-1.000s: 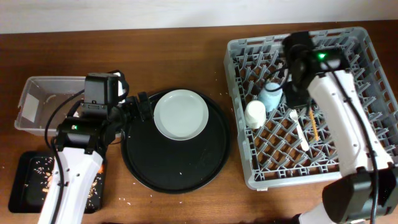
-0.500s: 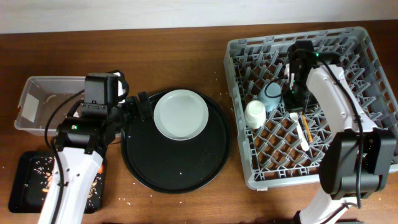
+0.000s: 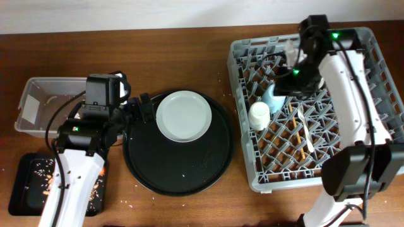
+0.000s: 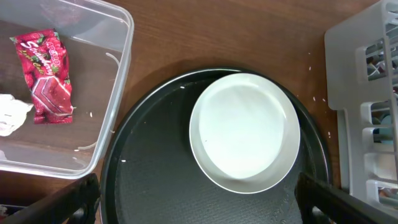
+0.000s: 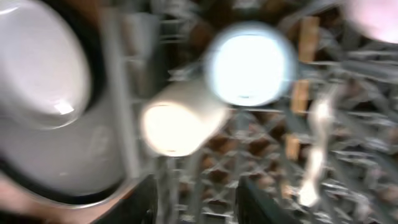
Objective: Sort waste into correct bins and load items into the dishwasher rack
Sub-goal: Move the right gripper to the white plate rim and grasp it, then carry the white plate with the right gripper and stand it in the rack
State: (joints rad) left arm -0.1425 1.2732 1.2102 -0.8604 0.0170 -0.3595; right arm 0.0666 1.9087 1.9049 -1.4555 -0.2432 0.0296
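The pale grey-green plate (image 3: 184, 116) lies on the round black tray (image 3: 178, 165); it also shows in the left wrist view (image 4: 244, 132). My left gripper (image 3: 142, 108) is open and empty at the tray's left rim, with its fingers (image 4: 199, 208) spread wide in front of the plate. A red wrapper (image 4: 46, 78) and a white napkin (image 4: 11, 115) lie in the clear tub (image 3: 30, 94). The grey rack (image 3: 372, 82) holds the cream cup (image 3: 259, 115), the light blue cup (image 3: 273, 98) and the white fork (image 3: 303, 123). My right gripper (image 3: 285, 87) hovers above the cups, open and empty (image 5: 199, 202).
The shallow black tray (image 3: 25, 183) with brownish scraps sits at the front left, below the tub. The right wrist view is blurred; it shows the cream cup (image 5: 177, 124), the blue cup (image 5: 249, 62), the fork (image 5: 314, 155) and a pinkish bowl edge (image 5: 373, 15).
My right arm has swung left and its gripper has moved over the cups, so the light blue cup is partly hidden. The left arm has not moved.
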